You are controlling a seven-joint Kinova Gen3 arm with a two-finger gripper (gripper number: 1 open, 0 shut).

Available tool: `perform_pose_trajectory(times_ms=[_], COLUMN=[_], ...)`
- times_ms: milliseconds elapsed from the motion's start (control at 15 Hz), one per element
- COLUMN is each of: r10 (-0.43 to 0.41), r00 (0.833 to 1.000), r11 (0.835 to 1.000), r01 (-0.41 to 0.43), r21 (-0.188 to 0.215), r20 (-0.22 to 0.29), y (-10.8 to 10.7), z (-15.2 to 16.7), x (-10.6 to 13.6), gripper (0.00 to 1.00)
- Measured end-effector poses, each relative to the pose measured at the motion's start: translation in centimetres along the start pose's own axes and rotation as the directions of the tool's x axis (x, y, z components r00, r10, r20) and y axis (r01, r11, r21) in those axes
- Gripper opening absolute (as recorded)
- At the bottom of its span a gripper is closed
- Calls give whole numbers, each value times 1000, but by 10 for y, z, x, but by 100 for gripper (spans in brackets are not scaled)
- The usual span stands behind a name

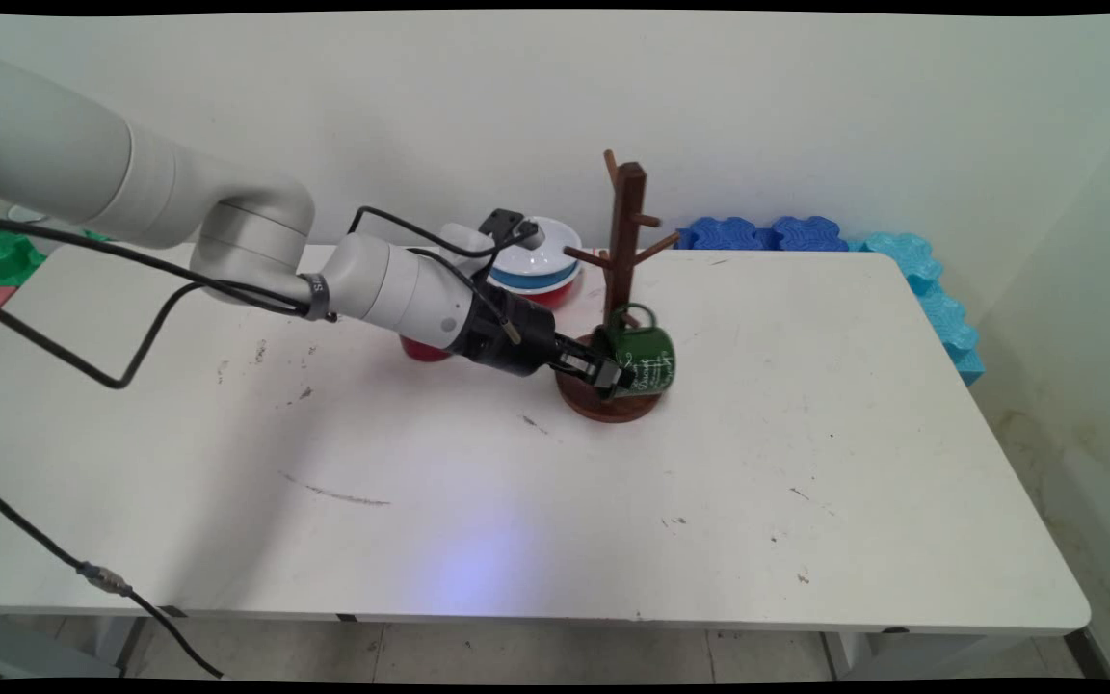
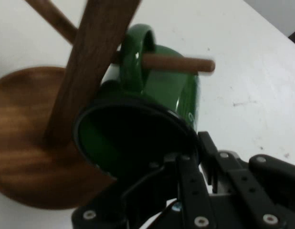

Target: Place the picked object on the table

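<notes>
I count one green mug (image 1: 644, 359), one wooden mug tree (image 1: 624, 255), one stack of bowls (image 1: 541, 258), one red thing (image 1: 423, 350) partly hidden behind my arm, on one desk (image 1: 709, 501).

**A:** ok so what's sitting around on that white counter (image 1: 806, 463)?

**B:** stack of bowls (image 1: 543, 260) is sitting at the back, white on top with blue and red showing under it. Something red (image 1: 420, 350) is peeking out near it, can't tell what it is.

**A:** and past the counter?

**B:** dark blue foam blocks (image 1: 762, 234) are lying along the wall, lighter blue ones (image 1: 931, 294) are running down the right edge. Green thing (image 1: 1, 255) is poking in at far left.
</notes>
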Motion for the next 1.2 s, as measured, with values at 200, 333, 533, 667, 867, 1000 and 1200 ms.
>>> perform_pose_trajectory(times_ms=[200, 333, 533, 667, 867, 1000, 1200], r10=[-2, -2, 5, 21, 53, 73, 96], r00=[1000, 1000, 1000, 1000, 999, 997, 995], r11=[1000, 1000, 1000, 1000, 999, 997, 995], r01=[2, 2, -5, -21, -53, -73, -96], r21=[-2, -3, -7, -8, -8, -8, -12], r20=[1, 0, -2, -3, -2, 0, 4], y=[0, 1, 2, 3, 5, 8, 13], z=[1, 1, 0, -2, -6, -10, -15], x=[2, 3, 5, 7, 9, 10, 11], gripper=[0, 0, 0, 0, 0, 0, 0])
